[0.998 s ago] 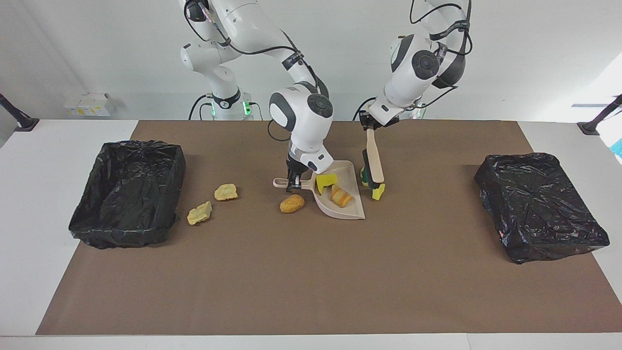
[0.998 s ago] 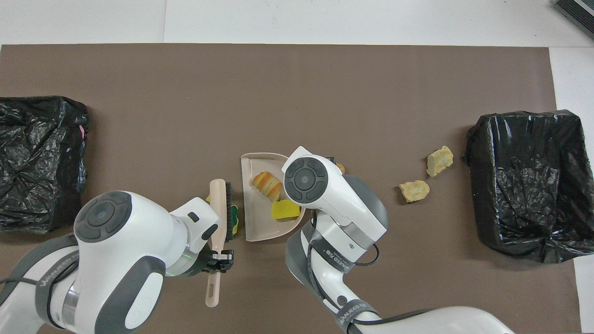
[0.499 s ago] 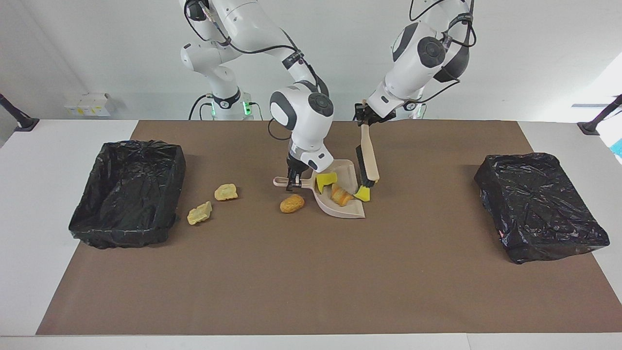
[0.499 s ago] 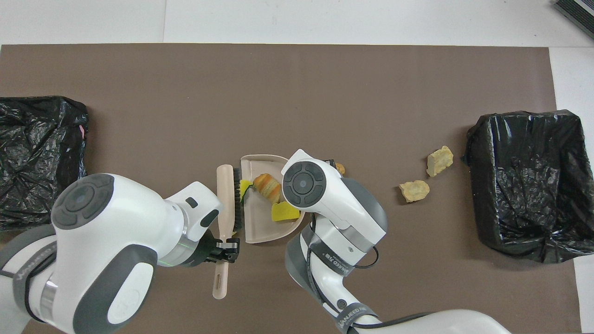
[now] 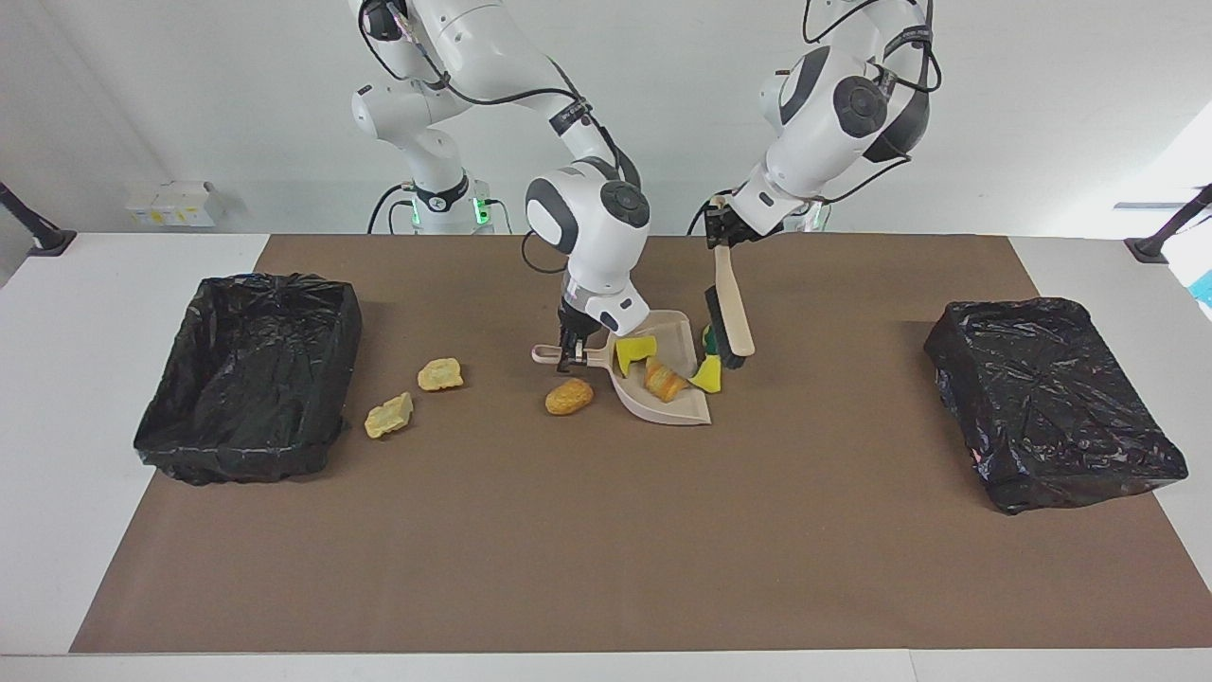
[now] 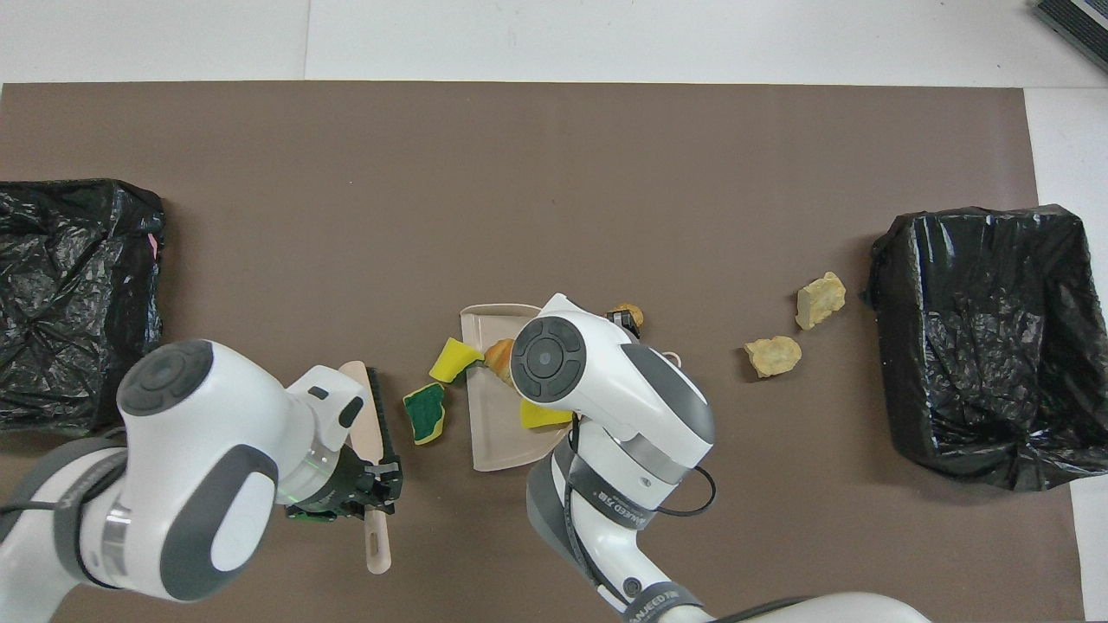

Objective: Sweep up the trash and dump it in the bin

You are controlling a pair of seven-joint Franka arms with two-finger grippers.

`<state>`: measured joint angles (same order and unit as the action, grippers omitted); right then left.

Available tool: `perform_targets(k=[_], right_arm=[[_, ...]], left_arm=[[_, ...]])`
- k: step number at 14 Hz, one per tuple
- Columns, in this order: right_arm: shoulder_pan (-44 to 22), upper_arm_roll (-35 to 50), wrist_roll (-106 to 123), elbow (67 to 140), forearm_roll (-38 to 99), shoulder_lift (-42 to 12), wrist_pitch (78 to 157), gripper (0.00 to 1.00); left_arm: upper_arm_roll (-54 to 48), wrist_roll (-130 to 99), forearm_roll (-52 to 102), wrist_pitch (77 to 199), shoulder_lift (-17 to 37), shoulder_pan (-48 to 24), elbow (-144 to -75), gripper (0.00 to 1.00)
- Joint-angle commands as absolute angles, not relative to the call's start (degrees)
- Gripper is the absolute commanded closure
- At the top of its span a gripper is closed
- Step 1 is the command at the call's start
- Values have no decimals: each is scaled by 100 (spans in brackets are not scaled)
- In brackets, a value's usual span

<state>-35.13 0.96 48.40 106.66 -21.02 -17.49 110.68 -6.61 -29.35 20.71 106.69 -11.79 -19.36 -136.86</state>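
Facing view, frame centre: right gripper (image 5: 569, 361) clenched on dustpan (image 5: 663, 407) handle, left gripper (image 5: 718, 230) grasping brush (image 5: 734, 308) beside trash (image 5: 706, 377).

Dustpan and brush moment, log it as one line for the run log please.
right gripper: shut on dustpan handle | left gripper: shut on brush handle | sponge scraps: some in dustpan, others on mat | dump: not yet

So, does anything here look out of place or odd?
Yes: one green-and-yellow scrap lies half over the dustpan lip, and a green one still lies on the mat beside the brush, not in the pan.
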Motion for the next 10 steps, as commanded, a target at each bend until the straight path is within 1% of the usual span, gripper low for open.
perform_targets(k=[1, 2, 4, 6, 8, 10], right_arm=[[-3577, 114, 4483, 10793, -2417, -1582, 10776, 100], [-3577, 114, 4474, 10793, -2417, -1582, 10758, 100], [-3577, 114, 4360, 10793, -2417, -1582, 10775, 100], [-3568, 123, 4228, 10793, -2373, -1617, 10959, 100], [-3577, 123, 3991, 10802, -2329, -1713, 11309, 100], [-3560, 123, 3911, 10732, -2259, -1766, 11443, 100]], left_arm=[[-624, -3199, 1951, 11380, -1126, -2512, -14001, 100], [-633, -3112, 1951, 11617, -1047, -2601, -13931, 100], [-633, -3041, 1951, 12363, -854, -3039, -13765, 100], [-642, -2578, 1960, 12349, -713, -3225, -13493, 100], [-633, -2260, 1960, 12156, -607, -3243, -13290, 100], [-615, -2032, 1960, 11858, -606, -3165, -13175, 100]])
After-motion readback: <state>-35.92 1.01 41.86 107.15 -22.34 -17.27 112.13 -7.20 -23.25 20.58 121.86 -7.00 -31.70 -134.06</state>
